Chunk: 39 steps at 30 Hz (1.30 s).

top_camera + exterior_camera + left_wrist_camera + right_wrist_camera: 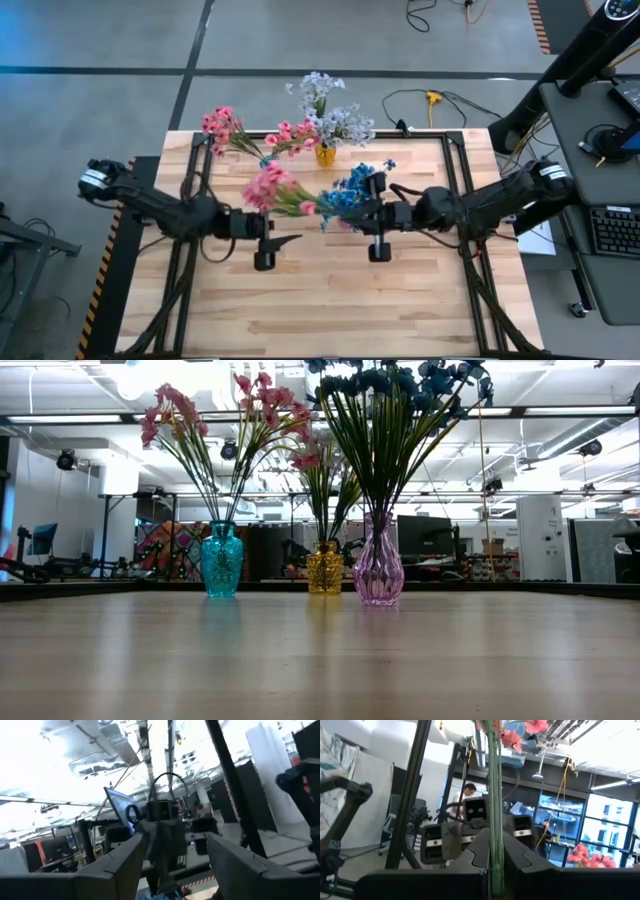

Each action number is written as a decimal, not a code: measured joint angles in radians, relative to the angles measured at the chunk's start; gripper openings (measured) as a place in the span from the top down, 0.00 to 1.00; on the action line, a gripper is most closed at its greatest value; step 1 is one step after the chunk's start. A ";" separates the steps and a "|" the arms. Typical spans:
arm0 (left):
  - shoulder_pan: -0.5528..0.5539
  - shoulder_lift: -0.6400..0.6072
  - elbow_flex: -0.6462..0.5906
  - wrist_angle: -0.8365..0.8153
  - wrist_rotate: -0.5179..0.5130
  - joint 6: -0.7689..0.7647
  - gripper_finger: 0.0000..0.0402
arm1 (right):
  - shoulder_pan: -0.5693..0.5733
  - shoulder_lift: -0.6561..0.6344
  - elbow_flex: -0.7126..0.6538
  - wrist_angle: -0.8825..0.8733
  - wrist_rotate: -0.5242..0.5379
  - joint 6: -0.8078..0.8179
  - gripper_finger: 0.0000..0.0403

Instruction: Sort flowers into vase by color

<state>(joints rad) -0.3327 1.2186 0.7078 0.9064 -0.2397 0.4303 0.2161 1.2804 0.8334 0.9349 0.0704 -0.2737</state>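
From above, the left hand [268,226] and right hand [375,214] face each other over the middle of the tabletop [330,300], flowers between them: pink blooms [268,186] by the left, blue blooms [352,188] by the right.

At tabletop level, three vases stand in a row: teal [222,561], yellow [324,568], pink [378,565], all holding flowers.

The left wrist view shows its fingers [117,865] parted, gripping nothing.

The right wrist view shows its fingers [477,852] clamped on green stems [495,800].

Bright ceiling lights [560,410] lit the room evenly. Glare washed out the left wrist view, which was motion-blurred. The table [320,660] showed a soft sheen with faint vase reflections.
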 joint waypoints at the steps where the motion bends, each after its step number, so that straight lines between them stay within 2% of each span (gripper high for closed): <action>1: 0.019 0.008 0.000 0.010 0.018 -0.017 0.50 | 0.000 0.014 0.013 -0.013 0.000 -0.003 0.97; 8: 0.079 0.069 0.067 0.010 0.135 -0.072 0.50 | 0.000 0.086 0.135 -0.174 0.030 -0.014 0.97; 13: 0.082 0.100 0.115 0.002 0.125 -0.074 0.50 | 0.000 0.122 0.182 -0.204 0.035 -0.025 0.97; 25: 0.101 0.108 0.157 0.017 0.120 -0.066 0.50 | 0.000 0.138 0.186 -0.205 0.034 -0.033 0.97; 28: 0.103 0.140 0.179 0.021 0.147 -0.057 0.51 | 0.000 0.138 0.190 -0.206 0.034 -0.033 0.97; 34: 0.107 0.191 0.230 0.026 0.151 -0.047 0.58 | 0.000 0.138 0.191 -0.218 0.034 -0.033 0.97; 39: 0.107 0.196 0.227 0.035 0.152 -0.030 0.72 | 0.000 0.138 0.191 -0.226 0.035 -0.032 0.97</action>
<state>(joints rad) -0.2256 1.4147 0.9348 0.9413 -0.0877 0.4000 0.2157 1.4185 1.0241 0.7090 0.1051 -0.3056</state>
